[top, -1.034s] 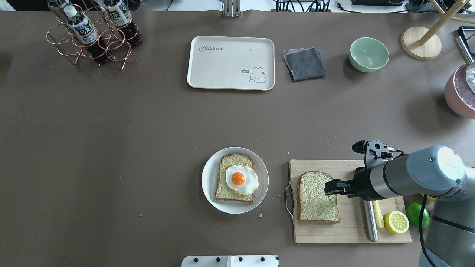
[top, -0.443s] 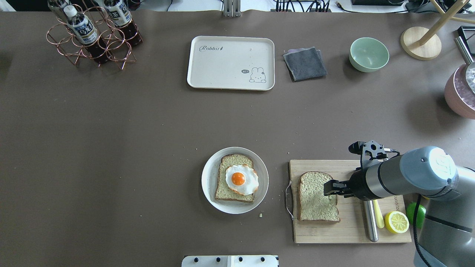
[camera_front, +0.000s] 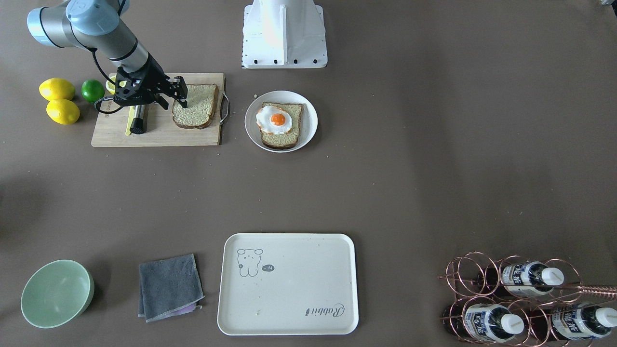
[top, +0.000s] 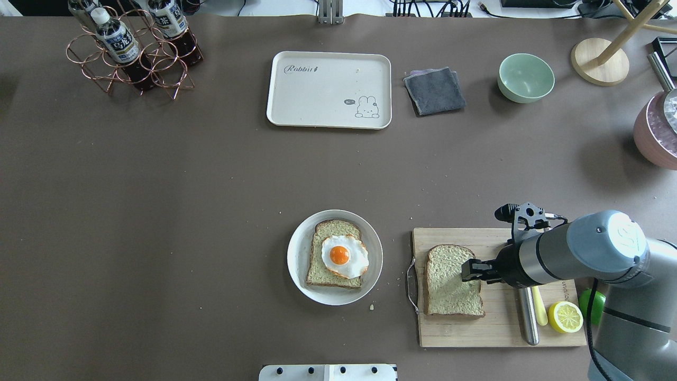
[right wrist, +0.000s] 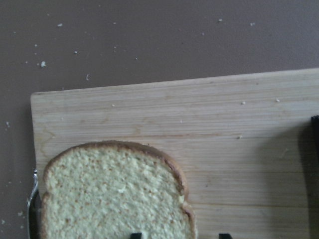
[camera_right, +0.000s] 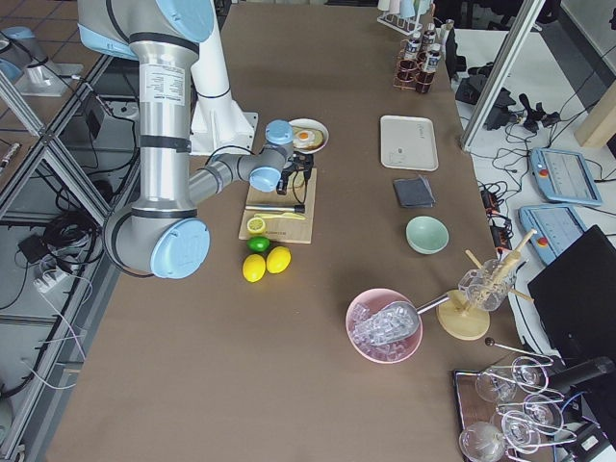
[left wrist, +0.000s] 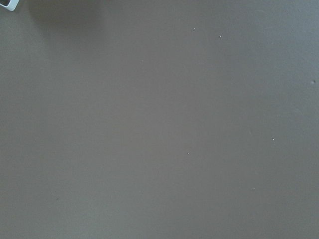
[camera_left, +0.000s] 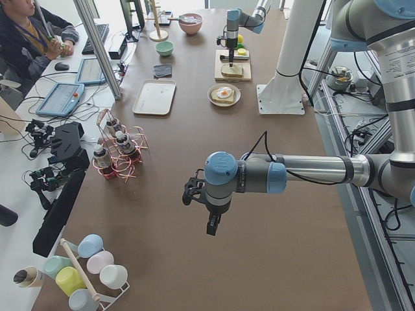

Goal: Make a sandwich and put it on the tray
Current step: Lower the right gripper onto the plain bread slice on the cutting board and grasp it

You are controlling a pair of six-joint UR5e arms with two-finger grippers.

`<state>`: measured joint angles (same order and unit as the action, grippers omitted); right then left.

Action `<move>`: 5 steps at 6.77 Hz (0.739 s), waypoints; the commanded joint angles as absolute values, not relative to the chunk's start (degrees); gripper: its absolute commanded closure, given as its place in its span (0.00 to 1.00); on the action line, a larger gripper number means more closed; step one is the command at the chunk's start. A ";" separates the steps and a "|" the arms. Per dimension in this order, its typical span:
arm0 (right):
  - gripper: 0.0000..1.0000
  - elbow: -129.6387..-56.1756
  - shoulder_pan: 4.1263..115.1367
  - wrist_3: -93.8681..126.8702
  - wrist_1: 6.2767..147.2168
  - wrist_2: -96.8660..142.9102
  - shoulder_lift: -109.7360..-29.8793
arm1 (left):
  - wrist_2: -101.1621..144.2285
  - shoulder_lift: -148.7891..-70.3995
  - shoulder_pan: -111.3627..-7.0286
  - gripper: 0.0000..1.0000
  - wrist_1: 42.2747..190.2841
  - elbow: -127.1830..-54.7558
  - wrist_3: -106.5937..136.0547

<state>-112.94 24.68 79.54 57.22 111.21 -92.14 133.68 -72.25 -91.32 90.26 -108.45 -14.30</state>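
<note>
While the tray (top: 317,100) reads "Rabbit", right gripper (top: 466,271) hangs, jaws apart, over bread slice (top: 447,288); left gripper (camera_left: 213,227): cannot tell if open or closed, empty, above bare table

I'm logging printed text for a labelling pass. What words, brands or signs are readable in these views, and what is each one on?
"Rabbit": in script, on the tray, near one corner.
"hi": in a small dark speech bubble beside the tray's animal drawing.
Bottle labels: printed, but too small to read.
Cutting board: a small mark near one end, partly hidden and unreadable.
</note>
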 commanded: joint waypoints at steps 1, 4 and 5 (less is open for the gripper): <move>0.49 -112.76 24.35 79.54 57.22 111.27 -92.11 | 133.68 -72.25 -91.41 0.03 90.26 -108.46 -14.24; 1.00 -113.20 24.43 79.63 57.22 112.67 -91.24 | 133.77 -72.16 -91.49 0.03 90.26 -108.54 -14.33; 1.00 -113.12 24.43 79.54 57.30 112.68 -91.06 | 133.77 -71.81 -91.49 0.03 90.26 -108.72 -14.33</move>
<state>-113.17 24.42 79.61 57.24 112.49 -91.41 133.74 -72.05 -91.47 90.26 -108.58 -14.32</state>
